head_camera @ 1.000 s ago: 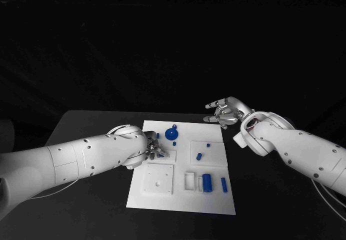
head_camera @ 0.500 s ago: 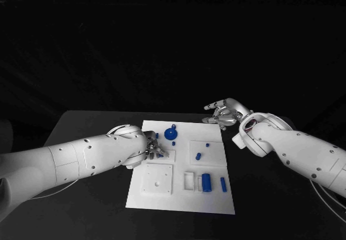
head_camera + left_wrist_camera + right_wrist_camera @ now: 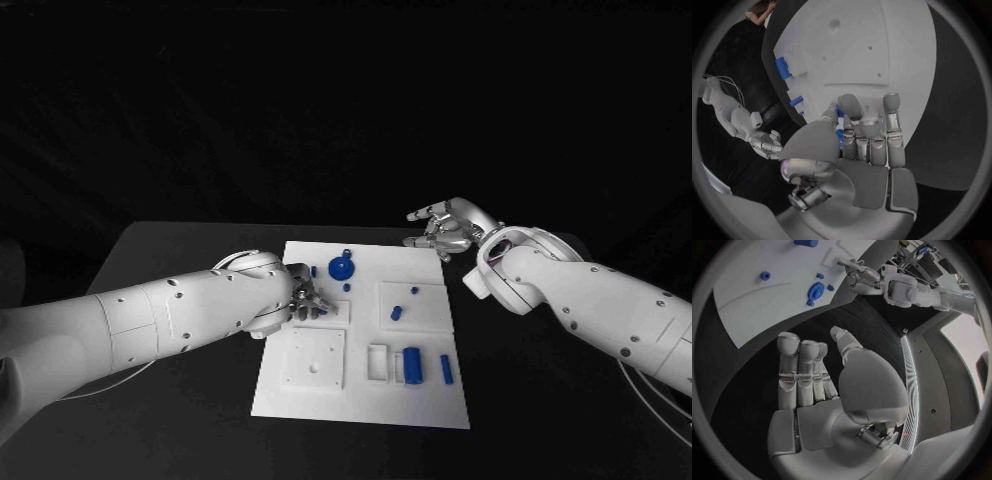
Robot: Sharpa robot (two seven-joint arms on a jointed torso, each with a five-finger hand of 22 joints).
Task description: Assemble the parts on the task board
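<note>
The white task board (image 3: 368, 340) is seen lying in the middle of the black worktop (image 3: 173, 260). The left hand (image 3: 303, 297) is held low over the board's left side, and a small blue part (image 3: 839, 136) is pinched between its thumb and fingers. The right hand (image 3: 451, 226) is raised above the worktop just past the board's far right corner, fingers apart and slightly curled, with nothing held. A round blue part (image 3: 343, 267) is set near the board's far edge, and a blue cylinder (image 3: 414, 364) is lying near its right front.
</note>
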